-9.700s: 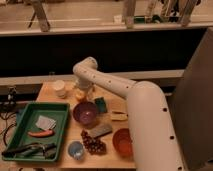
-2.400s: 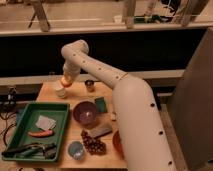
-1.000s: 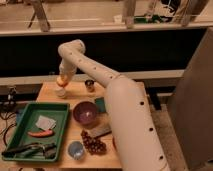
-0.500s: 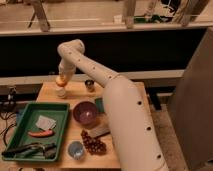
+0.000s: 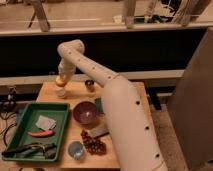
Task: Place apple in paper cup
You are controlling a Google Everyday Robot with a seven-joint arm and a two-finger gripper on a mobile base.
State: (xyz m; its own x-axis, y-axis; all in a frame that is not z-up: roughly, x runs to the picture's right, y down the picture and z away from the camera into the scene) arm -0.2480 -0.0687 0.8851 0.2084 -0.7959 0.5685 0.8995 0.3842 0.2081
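At the far left corner of the wooden table (image 5: 131, 100), we see the gripper (image 5: 61, 80) with its fingers closed at the top of the apple (image 5: 60, 80), which rests on the paper cup (image 5: 61, 92). We judge the apple firm, smooth and fairly light, best held across its widest part, while the thin-walled cup looks easy to tip or crush if nudged. Around it stand a small metal cup (image 5: 89, 85), a purple bowl (image 5: 86, 113), a grape bunch (image 5: 93, 144), a blue cup (image 5: 76, 149) and a green tray (image 5: 20, 125) with a carrot (image 5: 40, 133), before a dark counter in a dim room.
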